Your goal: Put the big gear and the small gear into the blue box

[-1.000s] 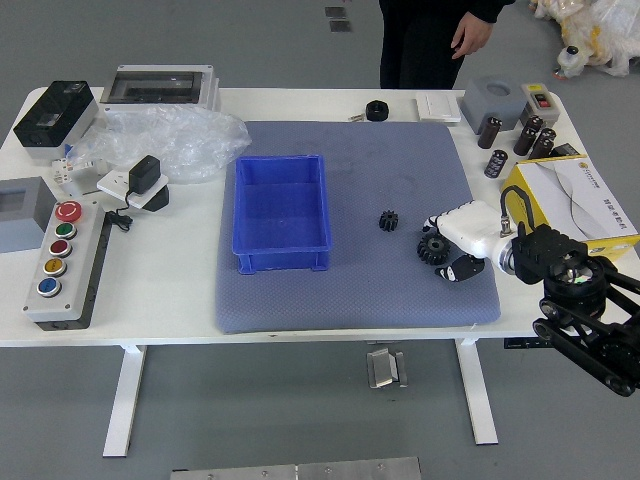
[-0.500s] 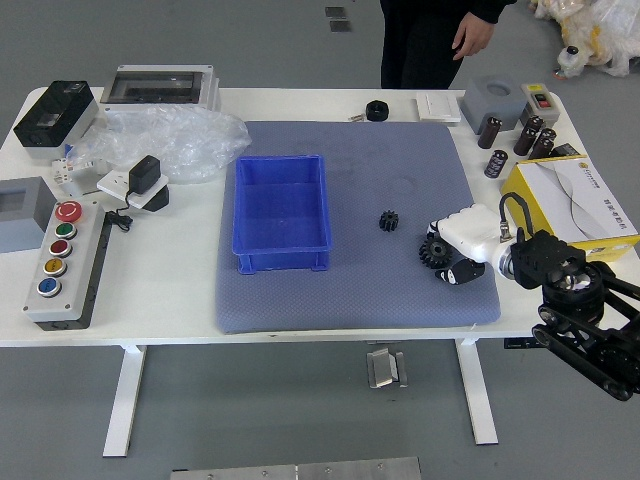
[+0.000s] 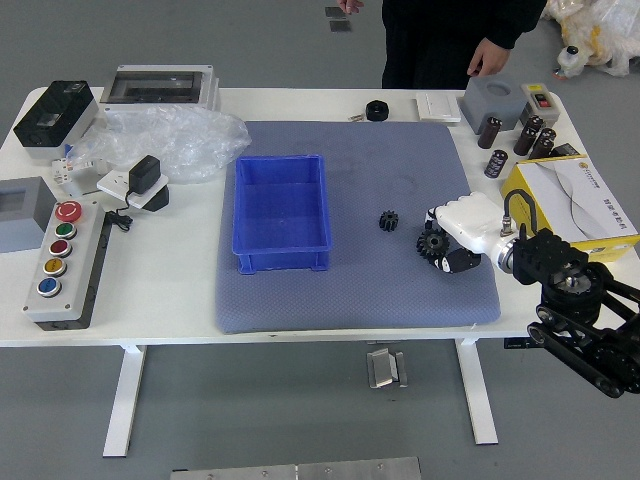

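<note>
My right hand [image 3: 441, 238], white-backed with black fingertips, reaches in from the right and has its fingers closed around the big black gear [image 3: 432, 243], on the right part of the blue-grey mat. Whether the gear touches the mat cannot be told. To the left of the hand the small black gear [image 3: 388, 220] lies on the mat. The blue box [image 3: 285, 260] stands further left on the mat, with nothing inside it. My left arm is out of view.
A yellow-and-white box [image 3: 570, 200] stands under and behind my right wrist, with dark cylinders [image 3: 496, 164] beyond it. A button panel [image 3: 70, 262] and plastic wrap [image 3: 180, 140] occupy the left side. At the far side a person stands, hands off the table.
The right hand's fingers have drawn in around the big gear, which has shifted slightly and now looks a little tilted. One of the person's hands has appeared at the top edge.
</note>
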`<state>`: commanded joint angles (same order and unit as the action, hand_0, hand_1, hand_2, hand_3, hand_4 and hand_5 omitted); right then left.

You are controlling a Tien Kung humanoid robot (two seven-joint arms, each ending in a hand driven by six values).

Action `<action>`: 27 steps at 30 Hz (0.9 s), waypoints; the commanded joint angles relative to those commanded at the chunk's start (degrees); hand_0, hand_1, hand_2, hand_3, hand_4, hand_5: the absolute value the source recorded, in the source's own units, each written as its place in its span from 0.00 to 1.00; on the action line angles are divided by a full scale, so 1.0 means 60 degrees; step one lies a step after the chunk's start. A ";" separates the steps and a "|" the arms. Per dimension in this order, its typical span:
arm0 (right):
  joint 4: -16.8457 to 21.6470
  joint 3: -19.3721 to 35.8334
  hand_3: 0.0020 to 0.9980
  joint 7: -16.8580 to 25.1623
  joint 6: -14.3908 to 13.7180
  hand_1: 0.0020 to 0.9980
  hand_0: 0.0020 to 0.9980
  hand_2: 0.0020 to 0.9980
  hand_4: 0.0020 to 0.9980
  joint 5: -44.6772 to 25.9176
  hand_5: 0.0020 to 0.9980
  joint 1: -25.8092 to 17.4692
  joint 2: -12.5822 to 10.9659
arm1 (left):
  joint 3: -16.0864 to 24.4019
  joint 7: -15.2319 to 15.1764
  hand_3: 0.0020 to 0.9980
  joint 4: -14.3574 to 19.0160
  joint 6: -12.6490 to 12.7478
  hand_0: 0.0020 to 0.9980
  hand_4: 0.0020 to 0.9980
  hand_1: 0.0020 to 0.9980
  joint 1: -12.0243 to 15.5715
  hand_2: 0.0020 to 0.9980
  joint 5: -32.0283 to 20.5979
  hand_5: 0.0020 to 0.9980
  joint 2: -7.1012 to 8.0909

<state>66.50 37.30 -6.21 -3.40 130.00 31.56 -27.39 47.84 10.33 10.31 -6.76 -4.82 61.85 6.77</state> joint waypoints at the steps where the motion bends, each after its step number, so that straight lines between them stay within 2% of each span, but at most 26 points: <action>1: -0.0019 0.0004 0.57 0.0001 -0.0041 0.38 0.45 0.46 0.70 0.0000 0.22 -0.0006 0.0005 | 0.0003 -0.0001 0.84 0.0000 -0.0001 0.87 0.71 0.86 0.0000 0.83 0.0000 0.31 -0.0001; 8: -0.0071 0.0018 0.55 0.0038 -0.0196 0.37 0.46 0.45 0.69 0.0000 0.19 0.0019 -0.0011 | 0.0011 -0.0009 0.84 0.0000 0.0000 0.87 0.71 0.86 -0.0004 0.83 -0.0015 0.30 0.0000; 15: 0.0062 0.0097 0.54 0.0044 -0.0206 0.37 0.47 0.44 0.70 0.0000 0.21 0.0184 -0.0096 | 0.0007 -0.0014 0.84 0.0000 0.0004 0.87 0.71 0.86 -0.0007 0.83 -0.0042 0.31 0.0011; 22: 0.0417 0.0351 0.54 -0.0011 -0.0111 0.37 0.48 0.44 0.69 0.0000 0.19 0.0579 -0.0202 | 0.0024 -0.0015 0.84 0.0000 0.0008 0.87 0.71 0.86 -0.0002 0.83 -0.0053 0.30 0.0033; 27: 0.0724 0.0549 0.54 -0.0075 -0.0020 0.37 0.50 0.44 0.67 0.0000 0.17 0.1034 -0.0141 | 0.0043 -0.0016 0.84 0.0000 0.0009 0.87 0.71 0.86 0.0004 0.83 -0.0041 0.30 0.0051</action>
<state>70.85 40.60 -6.66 -3.52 130.00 37.76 -28.24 48.10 10.23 10.31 -6.71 -4.80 61.60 7.08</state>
